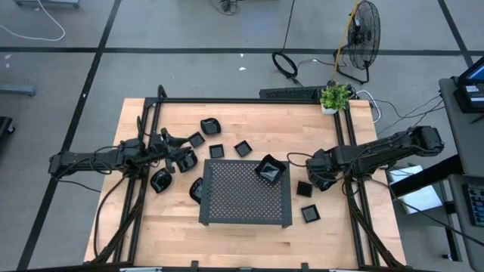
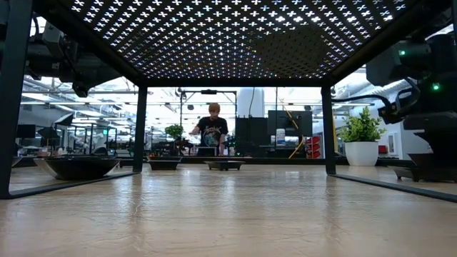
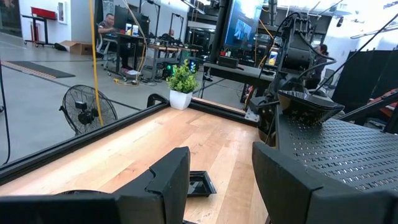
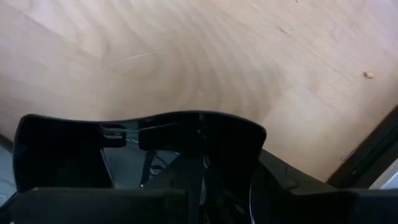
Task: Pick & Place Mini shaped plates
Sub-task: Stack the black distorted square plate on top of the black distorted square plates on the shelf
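A wooden table (image 1: 249, 234) carries a dark perforated tray (image 1: 246, 193) at its centre, raised on legs. One angular black mini plate (image 1: 270, 169) sits on the tray's far right corner. More mini shaped plates (image 1: 227, 140) lie scattered beyond the tray's far edge, two (image 1: 307, 201) rest right of it, and bare wood lies along the near edge.

The left gripper (image 1: 175, 156) reaches in from the left edge, level with the tray's far left corner, its fingers (image 3: 171, 180) parted with nothing between them.

The right gripper (image 1: 314, 168) stretches in from the right, just beside the tray's far right corner, part open and holding nothing, low over bare wood.

A potted plant (image 1: 334, 97) stands at the far right corner.
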{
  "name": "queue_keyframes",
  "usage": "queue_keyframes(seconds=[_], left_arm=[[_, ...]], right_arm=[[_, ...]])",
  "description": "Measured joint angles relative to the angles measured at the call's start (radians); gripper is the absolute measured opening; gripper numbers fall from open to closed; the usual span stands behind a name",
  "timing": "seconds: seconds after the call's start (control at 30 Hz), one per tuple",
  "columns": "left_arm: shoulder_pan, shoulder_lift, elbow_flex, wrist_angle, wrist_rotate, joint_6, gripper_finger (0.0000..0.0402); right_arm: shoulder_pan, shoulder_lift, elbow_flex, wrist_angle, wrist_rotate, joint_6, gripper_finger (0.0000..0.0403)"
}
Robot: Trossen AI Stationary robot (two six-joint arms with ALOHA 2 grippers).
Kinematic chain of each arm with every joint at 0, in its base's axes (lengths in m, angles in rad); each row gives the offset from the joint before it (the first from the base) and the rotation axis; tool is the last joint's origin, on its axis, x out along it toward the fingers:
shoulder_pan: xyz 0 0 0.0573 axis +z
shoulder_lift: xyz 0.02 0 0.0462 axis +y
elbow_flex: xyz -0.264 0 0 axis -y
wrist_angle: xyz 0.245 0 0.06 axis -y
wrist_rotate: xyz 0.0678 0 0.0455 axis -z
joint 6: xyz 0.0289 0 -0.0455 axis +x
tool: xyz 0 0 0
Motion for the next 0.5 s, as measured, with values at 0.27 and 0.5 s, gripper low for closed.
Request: queue_keyframes(seconds=[0.27,0.5], left_arm=[[0.000,0.000,0.000,0.000,0.000,0.000,0.0177],[0.000,0.000,0.000,0.000,0.000,0.000,0.0177]], right_arm=[[0.000,0.000,0.000,0.008,0.014,0.001,0.0093],[-0.012,0.000,-0.001,0.126,0.046,-0.002,0.0093]])
